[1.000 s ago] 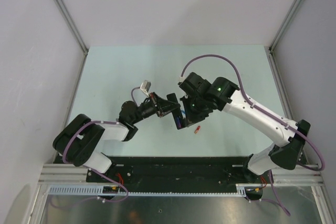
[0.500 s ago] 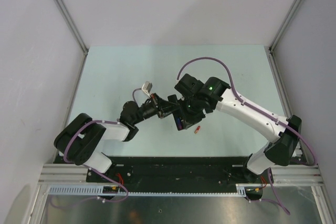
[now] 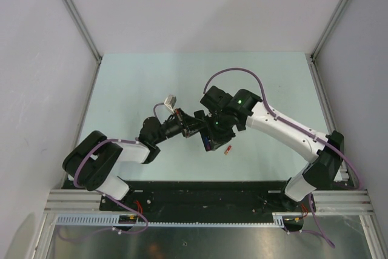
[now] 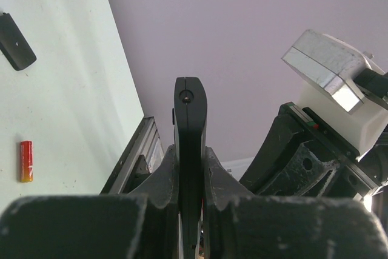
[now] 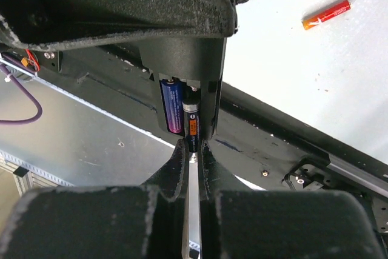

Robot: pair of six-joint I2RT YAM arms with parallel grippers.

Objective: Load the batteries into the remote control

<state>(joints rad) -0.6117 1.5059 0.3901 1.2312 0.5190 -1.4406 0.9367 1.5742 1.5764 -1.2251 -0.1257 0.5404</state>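
Note:
My left gripper (image 3: 194,124) is shut on the black remote control (image 3: 205,137) and holds it above the table; in the left wrist view the remote (image 4: 190,119) stands edge-on between the fingers (image 4: 163,177). My right gripper (image 5: 193,148) is shut, its tips against a dark battery with an orange label (image 5: 191,127), whose end is in the remote's open compartment (image 5: 209,98). A blue battery (image 5: 172,106) lies in the compartment beside it. A red-orange battery (image 3: 228,150) lies on the table, also seen in the left wrist view (image 4: 25,161) and in the right wrist view (image 5: 326,14).
A small black cover piece (image 4: 15,48) lies on the pale green table (image 3: 133,89). Grey walls enclose the table on three sides. The black base rail (image 3: 206,193) runs along the near edge.
My right arm has shifted left and lowered its gripper a little at the remote held by the left gripper. The left arm and the red-orange battery have stayed put.

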